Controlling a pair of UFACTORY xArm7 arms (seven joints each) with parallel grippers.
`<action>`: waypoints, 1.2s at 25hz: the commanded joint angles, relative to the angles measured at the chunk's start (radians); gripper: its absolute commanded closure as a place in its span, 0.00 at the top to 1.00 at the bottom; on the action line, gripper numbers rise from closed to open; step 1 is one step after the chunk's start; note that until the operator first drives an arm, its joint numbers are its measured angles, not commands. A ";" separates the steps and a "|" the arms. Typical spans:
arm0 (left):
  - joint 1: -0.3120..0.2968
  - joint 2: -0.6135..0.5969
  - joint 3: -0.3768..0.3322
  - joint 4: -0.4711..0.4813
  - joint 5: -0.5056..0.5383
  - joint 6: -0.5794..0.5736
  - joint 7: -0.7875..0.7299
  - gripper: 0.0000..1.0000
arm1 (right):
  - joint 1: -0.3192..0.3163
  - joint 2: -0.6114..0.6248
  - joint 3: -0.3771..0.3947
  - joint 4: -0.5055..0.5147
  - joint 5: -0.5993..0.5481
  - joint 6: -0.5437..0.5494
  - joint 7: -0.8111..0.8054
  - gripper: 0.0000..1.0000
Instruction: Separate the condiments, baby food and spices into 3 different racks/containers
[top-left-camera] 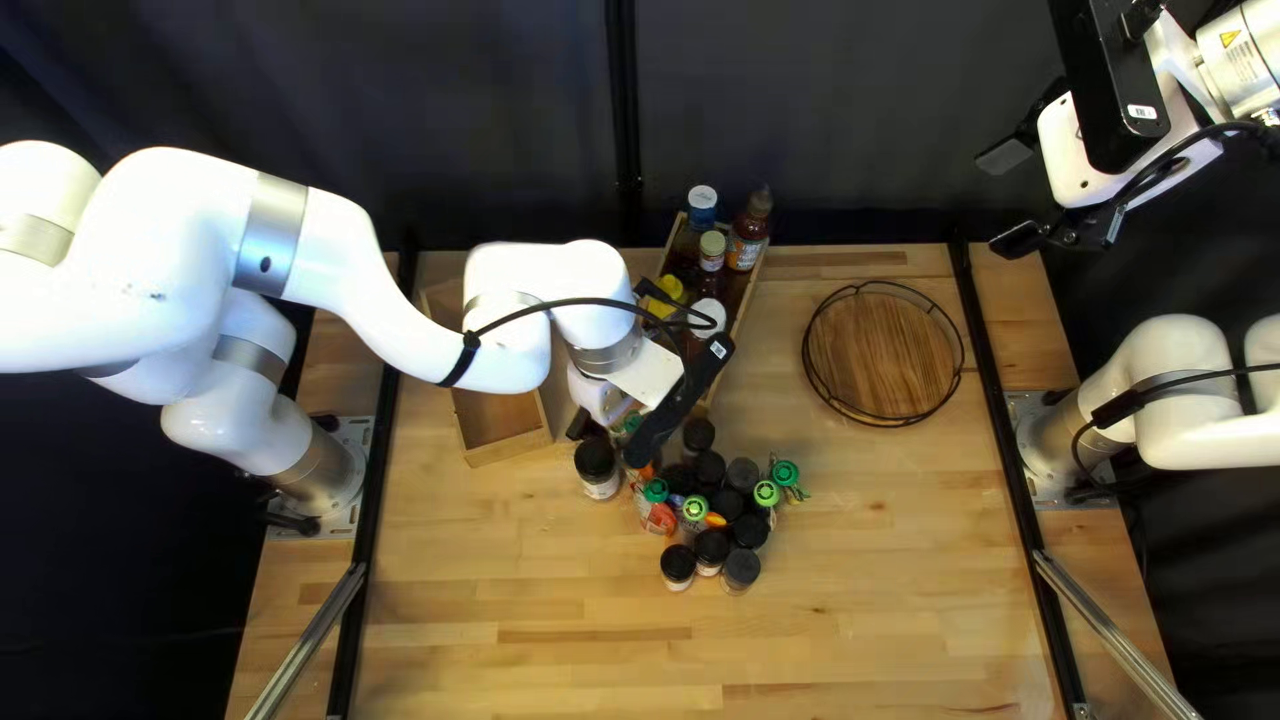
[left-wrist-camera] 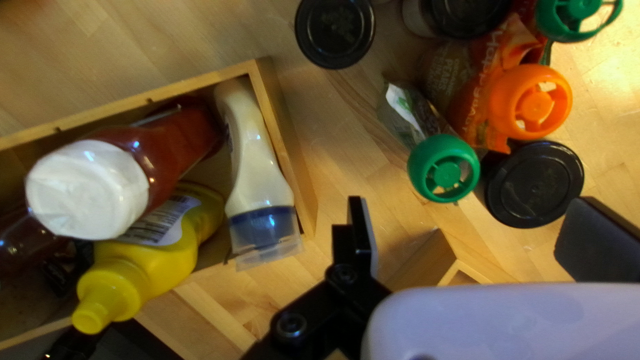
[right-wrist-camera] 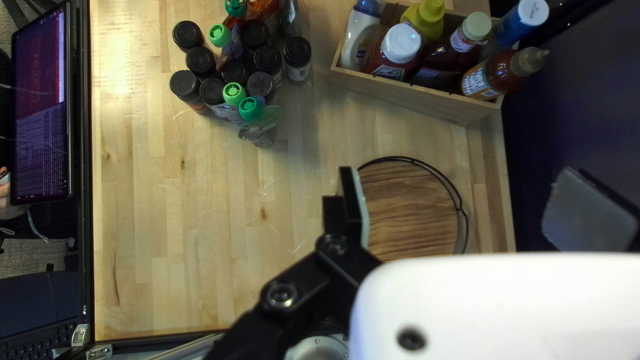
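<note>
Jars (top-left-camera: 678, 563) and capped pouches (top-left-camera: 656, 515): clustering mid-worktop (top-left-camera: 867, 574). Left gripper (top-left-camera: 603, 400): hovering, probably just beside them, spread wide. Condiment bottles (right-wrist-camera: 393, 57): filling a wooden box (right-wrist-camera: 400, 95) at the far edge. Round tray (top-left-camera: 883, 354): lying toward the far right corner. Right gripper (top-left-camera: 1010, 199): hanging beyond it, also wide.

Six bottles (right-wrist-camera: 400, 45), two wooden boxes (right-wrist-camera: 413, 98), one round tray (top-left-camera: 886, 355), at least nine dark-lidded jars (right-wrist-camera: 297, 52) and five capped pouches (right-wrist-camera: 251, 109)

Your wooden box (right-wrist-camera: 407, 95) holds condiment bottles (right-wrist-camera: 393, 57), several leaning; your black-lidded jars (right-wrist-camera: 201, 60) stand crowded with green- and orange-capped pouches (left-wrist-camera: 483, 100); your round wire-rimmed tray (top-left-camera: 880, 354) lies apart; second wooden box (top-left-camera: 510, 451) partly hidden
</note>
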 commanded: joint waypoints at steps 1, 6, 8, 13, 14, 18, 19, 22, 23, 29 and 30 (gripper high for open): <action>-0.004 0.028 -0.005 0.014 0.014 -0.007 -0.012 1.00 | 0.000 0.000 0.000 0.000 0.000 0.000 0.000 1.00; -0.006 0.030 -0.008 0.019 0.026 0.003 -0.024 0.77 | 0.000 0.000 0.000 0.000 0.000 0.000 0.000 1.00; -0.007 0.032 -0.009 0.021 0.029 0.005 -0.026 0.10 | 0.000 0.000 0.000 0.000 0.000 0.000 0.000 1.00; -0.007 0.038 -0.009 0.020 0.030 0.003 -0.025 0.00 | 0.000 0.000 0.000 0.000 0.000 0.000 0.000 1.00; -0.007 0.041 -0.009 0.020 0.030 0.002 -0.025 0.00 | 0.000 0.000 0.000 0.000 0.000 0.000 0.000 1.00; -0.008 0.038 -0.011 0.028 0.031 0.014 -0.026 0.00 | 0.000 0.000 0.000 0.000 0.000 0.000 0.000 1.00; -0.011 0.030 -0.014 0.037 0.034 0.030 -0.031 0.00 | 0.000 0.000 0.000 0.000 0.000 0.000 0.000 1.00; -0.015 0.001 -0.021 0.059 0.045 0.076 -0.046 0.00 | 0.000 0.000 0.000 0.000 0.000 0.000 0.000 1.00; -0.015 -0.018 -0.024 0.075 0.052 0.108 -0.054 0.00 | 0.000 0.000 0.000 0.000 0.000 0.000 0.000 1.00; 0.005 -0.123 -0.025 0.164 0.104 0.288 -0.096 0.00 | 0.000 0.000 0.000 0.000 0.000 0.000 0.000 1.00; 0.011 -0.138 -0.026 0.175 0.117 0.317 -0.110 0.00 | 0.000 0.000 0.000 0.000 0.000 0.000 0.000 1.00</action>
